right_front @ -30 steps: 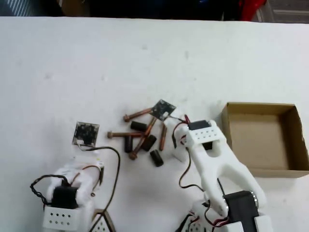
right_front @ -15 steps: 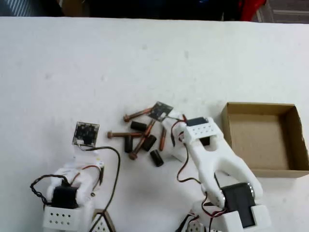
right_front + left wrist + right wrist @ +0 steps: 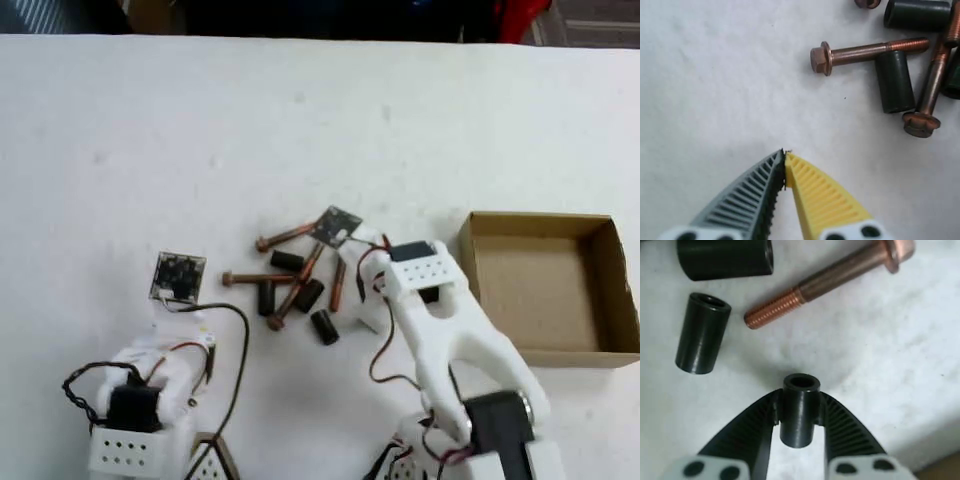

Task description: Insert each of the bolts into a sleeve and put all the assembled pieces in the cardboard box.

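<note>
Several copper bolts (image 3: pixel 258 278) and black sleeves (image 3: pixel 323 326) lie in a loose pile mid-table. My right gripper (image 3: pixel 800 399) is shut on an upright black sleeve (image 3: pixel 800 415) just above the table, at the pile's right edge. Close to it lie a bolt (image 3: pixel 835 282) and a sleeve (image 3: pixel 702 335) on its side. The right arm (image 3: pixel 430 300) stands between the pile and the cardboard box (image 3: pixel 470 260), which has nothing in it. My left gripper (image 3: pixel 785 156) is shut on nothing, a little short of a bolt (image 3: pixel 867 50) and a sleeve (image 3: pixel 895 80). The left arm (image 3: pixel 140 395) sits at the front left.
The box stands at the right, open side up. Black cables (image 3: pixel 235 370) trail from the left arm near the front edge. The white table (image 3: pixel 300 120) stretches bare toward the back.
The right arm swayed slightly left and back at the pile's edge, sleeve still held. The left arm and the loose pieces stayed put.
</note>
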Tool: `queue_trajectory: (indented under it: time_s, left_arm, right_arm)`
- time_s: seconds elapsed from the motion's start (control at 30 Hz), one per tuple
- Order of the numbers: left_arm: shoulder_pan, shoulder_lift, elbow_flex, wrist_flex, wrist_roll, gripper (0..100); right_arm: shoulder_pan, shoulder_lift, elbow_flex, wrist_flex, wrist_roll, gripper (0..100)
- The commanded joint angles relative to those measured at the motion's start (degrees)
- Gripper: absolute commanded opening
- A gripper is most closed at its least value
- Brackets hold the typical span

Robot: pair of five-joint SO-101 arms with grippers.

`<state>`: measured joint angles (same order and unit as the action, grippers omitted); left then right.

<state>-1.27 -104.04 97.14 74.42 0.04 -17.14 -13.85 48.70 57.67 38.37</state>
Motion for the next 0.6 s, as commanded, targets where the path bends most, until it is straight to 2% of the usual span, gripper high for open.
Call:
queue_trajectory:
  time_s: [0.0, 0.07, 0.13, 0.27, 0.4, 0.57]
  left_arm:
    - [-3.9, -0.5, -0.1, -4.4, 0.1, 2]
    - [-8.5, -0.5, -0.1, -7.5, -0.6, 3]
    - [-11.2, -0.5, -0.1, -9.4, -4.6, 2]
    - [-12.4, -0.5, -0.1, -9.4, -16.4, 3]
    - [-12.4, -0.5, -0.1, -9.4, -29.5, 3]
    - [-12.3, -0.5, -0.1, -9.8, -31.5, 2]
  right_arm:
    - [0.0, -11.6, -1.3, 2.5, -5.4, 1.6]
    - [-0.1, -17.8, -1.2, 4.1, -7.6, 1.6]
    - [-0.1, -24.0, -1.0, 5.7, -9.0, 1.6]
    - [0.2, -33.5, 0.2, 9.3, -11.5, 1.6]
    - [0.2, -40.8, 6.3, 7.7, -13.5, 1.6]
    - [0.3, -47.6, 14.0, 3.5, -13.7, 1.6]
